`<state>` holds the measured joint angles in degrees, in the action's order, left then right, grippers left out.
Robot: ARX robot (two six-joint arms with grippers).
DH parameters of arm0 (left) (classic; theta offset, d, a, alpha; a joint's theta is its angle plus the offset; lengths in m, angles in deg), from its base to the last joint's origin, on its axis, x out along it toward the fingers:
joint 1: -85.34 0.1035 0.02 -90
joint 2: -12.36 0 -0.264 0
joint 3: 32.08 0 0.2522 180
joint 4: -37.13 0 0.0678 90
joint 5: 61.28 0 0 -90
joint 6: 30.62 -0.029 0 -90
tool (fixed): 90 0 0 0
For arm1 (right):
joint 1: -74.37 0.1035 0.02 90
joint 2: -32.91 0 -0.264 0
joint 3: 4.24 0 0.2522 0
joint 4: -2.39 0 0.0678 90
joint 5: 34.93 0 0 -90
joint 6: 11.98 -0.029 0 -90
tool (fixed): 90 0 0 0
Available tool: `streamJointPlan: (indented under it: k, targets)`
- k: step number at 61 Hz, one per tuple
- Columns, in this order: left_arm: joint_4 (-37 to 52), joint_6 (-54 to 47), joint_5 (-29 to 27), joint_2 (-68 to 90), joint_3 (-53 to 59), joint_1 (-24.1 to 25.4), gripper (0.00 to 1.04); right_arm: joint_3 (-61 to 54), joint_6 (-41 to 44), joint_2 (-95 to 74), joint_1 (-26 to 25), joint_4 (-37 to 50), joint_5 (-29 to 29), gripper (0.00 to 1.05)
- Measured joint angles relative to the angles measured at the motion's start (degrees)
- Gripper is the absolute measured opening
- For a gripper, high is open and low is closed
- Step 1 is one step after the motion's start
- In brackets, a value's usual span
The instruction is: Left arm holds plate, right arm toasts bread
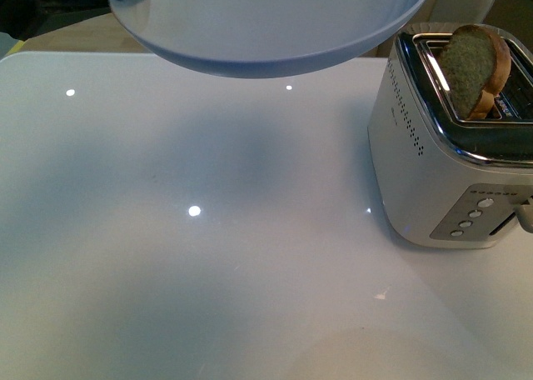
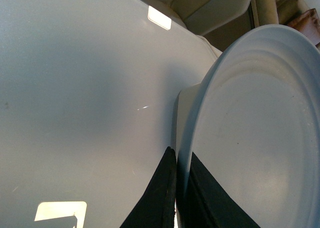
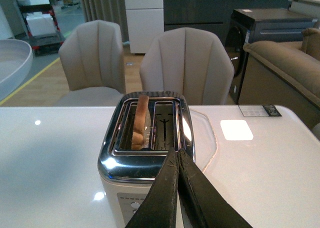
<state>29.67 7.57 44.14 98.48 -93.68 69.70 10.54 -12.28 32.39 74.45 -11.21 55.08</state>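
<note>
Bread stands upright, seemingly rounded edge up.

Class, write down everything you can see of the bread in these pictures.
The bread is a single slice with a light-brown, slightly grainy crumb and a darker golden crust, rounded along its top edge. It stands on edge in one slot of the toaster, its upper part showing above the chrome top and leaning a little to one side. Its lower part is hidden in the slot. Only the toaster touches it; the neighbouring slot is empty.
</note>
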Motion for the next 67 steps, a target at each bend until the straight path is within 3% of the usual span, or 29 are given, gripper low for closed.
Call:
streamJointPlan:
  k: [7,41,67]
  targets:
    - [0.0,0.0,-0.04,0.0,0.02,0.0,0.03,0.0,0.07,0.11,0.0,-0.04,0.02,0.04]
    - [0.0,0.02,0.0,0.0,0.04,0.0,0.03,0.0,0.04,0.15,0.0,-0.07,0.02,0.97]
    - [0.13,0.0,0.31,0.0,0.04,0.09,0.03,0.0,0.07,0.15,0.0,-0.07,0.02,0.96]
